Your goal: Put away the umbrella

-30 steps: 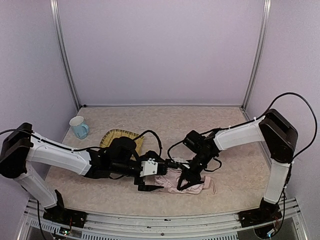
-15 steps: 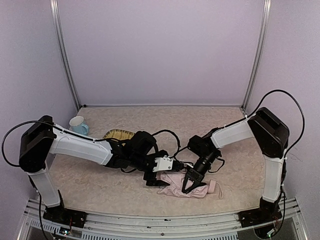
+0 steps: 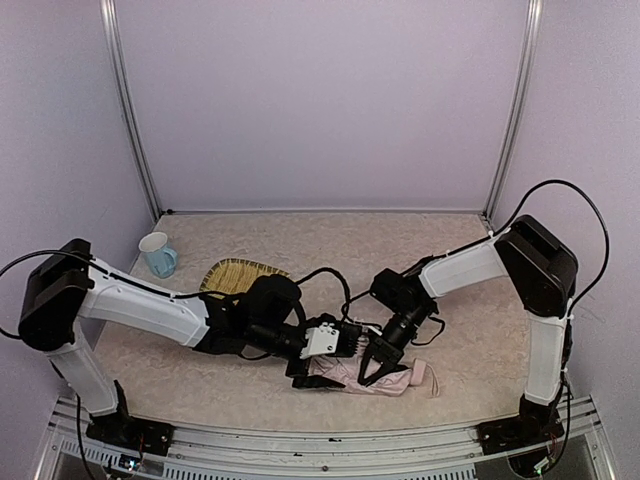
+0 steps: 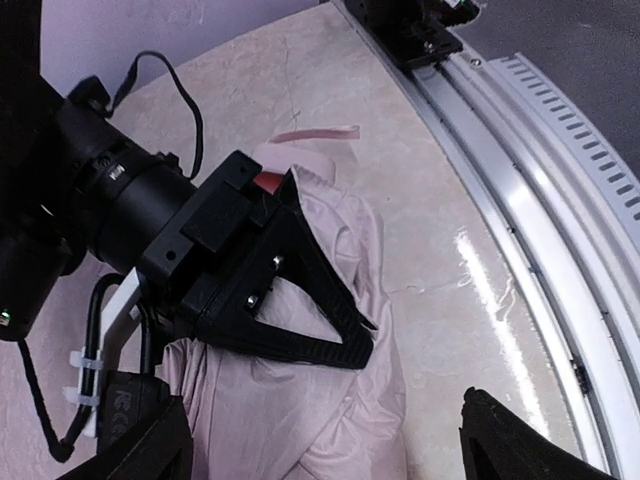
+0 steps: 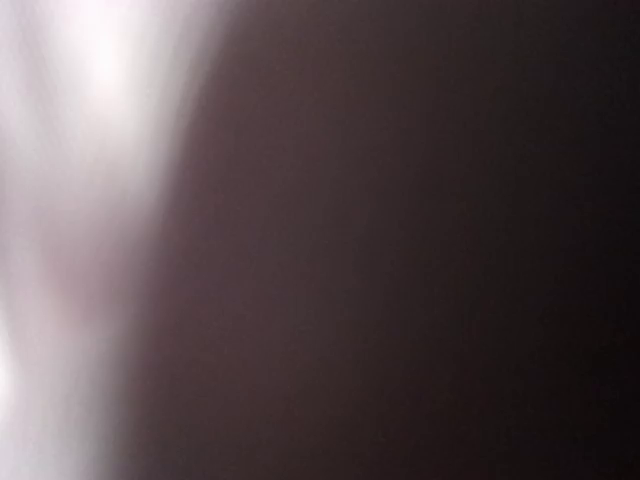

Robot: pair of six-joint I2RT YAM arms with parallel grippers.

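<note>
The umbrella (image 3: 396, 381) lies collapsed near the table's front edge, a crumpled pale pink bundle with its strap (image 4: 316, 133) trailing off the far end. My right gripper (image 3: 375, 367) comes down on its middle, with its black fingers (image 4: 312, 300) closed on a fold of the pink fabric (image 4: 300, 420). The right wrist view is only a dark blur with pale pink at the left. My left gripper (image 3: 325, 362) hangs low at the umbrella's left end. In its own view the left gripper (image 4: 330, 452) is wide open, straddling fabric and bare table.
A woven yellow tray (image 3: 235, 271) sits behind the left arm, and a light blue mug (image 3: 158, 254) stands at the back left. The metal front rail (image 4: 545, 210) runs close beside the umbrella. Black cables loop around both wrists.
The left arm swung in over the umbrella's left end, its jaws narrowing slightly. The right gripper stayed on the fabric, and the umbrella stayed in about the same place.
</note>
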